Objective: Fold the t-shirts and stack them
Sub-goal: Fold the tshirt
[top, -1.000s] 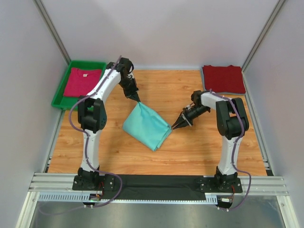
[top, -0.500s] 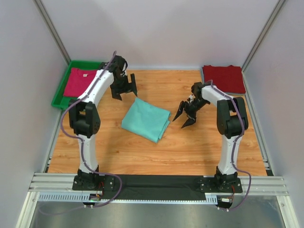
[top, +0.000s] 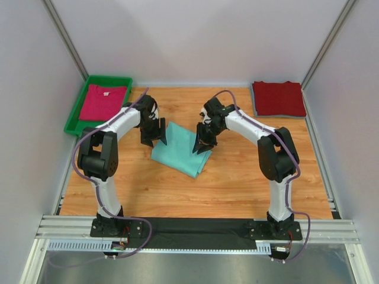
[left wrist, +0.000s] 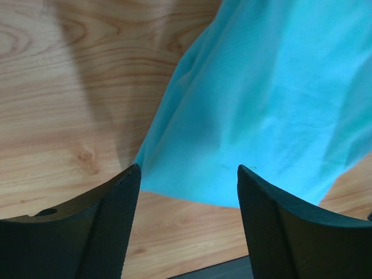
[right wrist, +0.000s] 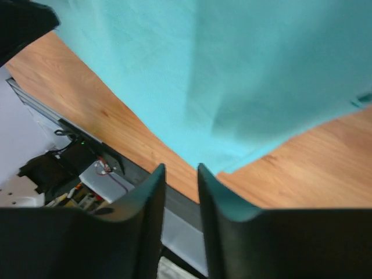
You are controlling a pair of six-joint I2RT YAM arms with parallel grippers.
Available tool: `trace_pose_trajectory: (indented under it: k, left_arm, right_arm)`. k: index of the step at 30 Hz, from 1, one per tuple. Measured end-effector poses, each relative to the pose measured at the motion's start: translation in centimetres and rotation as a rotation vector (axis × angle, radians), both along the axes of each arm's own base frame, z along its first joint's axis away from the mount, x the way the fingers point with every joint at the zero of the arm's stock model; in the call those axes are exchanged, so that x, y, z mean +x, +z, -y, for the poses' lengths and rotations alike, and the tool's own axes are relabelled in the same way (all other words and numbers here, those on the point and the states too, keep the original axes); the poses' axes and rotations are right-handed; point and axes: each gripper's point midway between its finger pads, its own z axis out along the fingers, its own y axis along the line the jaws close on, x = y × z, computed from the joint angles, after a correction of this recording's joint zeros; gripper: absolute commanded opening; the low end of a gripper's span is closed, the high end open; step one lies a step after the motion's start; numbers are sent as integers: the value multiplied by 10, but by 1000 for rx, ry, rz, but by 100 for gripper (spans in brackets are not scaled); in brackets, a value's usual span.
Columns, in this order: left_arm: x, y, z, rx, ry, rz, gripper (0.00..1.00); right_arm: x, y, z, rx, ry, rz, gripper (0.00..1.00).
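1. We see the folded mint-teal cloth t-shirt (top: 180, 152) lying flat near the middle of the wooden table (top: 237, 177), turned so that its corners point outward.
2. The left claw (top: 153, 137) hangs over the shirt's 10 o'clock edge. In the left wrist view its fingers (left wrist: 110, 221) are spread wide, released, with the teal cloth (left wrist: 261, 99) and bare wood between them.
3. The right claw (top: 202, 142) sits at the shirt's 2 o'clock corner. In the right wrist view it (right wrist: 181, 168) shows only a narrow gap between its fingers. We see no cloth pinched there, and the teal fabric (right wrist: 232, 70) lies beyond.
4. A folded dark red t-shirt (top: 278, 98) rests at the table's 1 o'clock corner.
5. A magenta-pink t-shirt (top: 103, 102) lies in the green plastic tray (top: 74, 121) at 10 o'clock.
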Motion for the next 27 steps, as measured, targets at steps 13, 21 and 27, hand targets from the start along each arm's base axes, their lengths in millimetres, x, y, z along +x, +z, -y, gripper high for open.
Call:
trace_pose_trajectory:
  k: [13, 21, 27]
  left_arm:
    - [-95, -23, 38, -118, 0, -109, 75]
    - [-87, 40, 29, -125, -1, 66, 91]
    - [-30, 53, 12, -146, -22, 156, 82]
  right_arm:
    - [-60, -73, 36, -138, 40, -108, 24]
    - [-67, -32, 73, -155, 3, 27, 65]
    - [-61, -26, 76, -136, 6, 52, 68]
